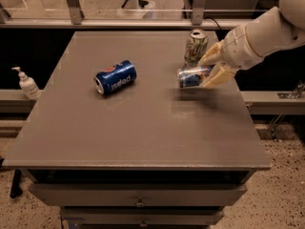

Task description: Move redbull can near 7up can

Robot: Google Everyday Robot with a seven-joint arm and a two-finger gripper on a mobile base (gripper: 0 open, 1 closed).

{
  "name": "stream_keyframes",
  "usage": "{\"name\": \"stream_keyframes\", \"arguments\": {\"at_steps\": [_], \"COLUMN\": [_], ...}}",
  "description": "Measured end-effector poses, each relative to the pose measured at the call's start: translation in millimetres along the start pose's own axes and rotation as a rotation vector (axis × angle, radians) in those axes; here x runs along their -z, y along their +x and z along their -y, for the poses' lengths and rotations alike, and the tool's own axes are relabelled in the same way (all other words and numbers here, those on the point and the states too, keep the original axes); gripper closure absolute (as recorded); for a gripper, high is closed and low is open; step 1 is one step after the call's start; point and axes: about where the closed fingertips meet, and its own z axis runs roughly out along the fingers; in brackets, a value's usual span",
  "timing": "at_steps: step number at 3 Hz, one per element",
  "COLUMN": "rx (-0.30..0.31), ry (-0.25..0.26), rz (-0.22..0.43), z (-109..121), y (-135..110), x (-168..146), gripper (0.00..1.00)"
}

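Observation:
My gripper [213,67] is shut on the redbull can [192,77], a slim blue-and-silver can held on its side a little above the table, its silver end pointing left. The 7up can [195,47], white and green with a silver top, stands upright at the far right of the table, just behind the held can. The two cans are close together. The tan fingers [219,75] grip the right part of the redbull can and hide it.
A dark blue Pepsi can [115,77] lies on its side left of the table's middle. The grey table [133,128] has drawers below. A white pump bottle [27,84] stands on a ledge to the left. A rail runs behind the table.

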Motion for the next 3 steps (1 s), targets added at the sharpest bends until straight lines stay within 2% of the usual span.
{"name": "stream_keyframes", "arguments": {"at_steps": [1, 3], "rx": [0.037, 0.075], "ry": [0.005, -0.005], "rz": [0.001, 0.027], "z": [17.2, 28.3], "y": [14.5, 24.9], "x": [-5.4, -24.8], "gripper": [1.00, 0.60]}}
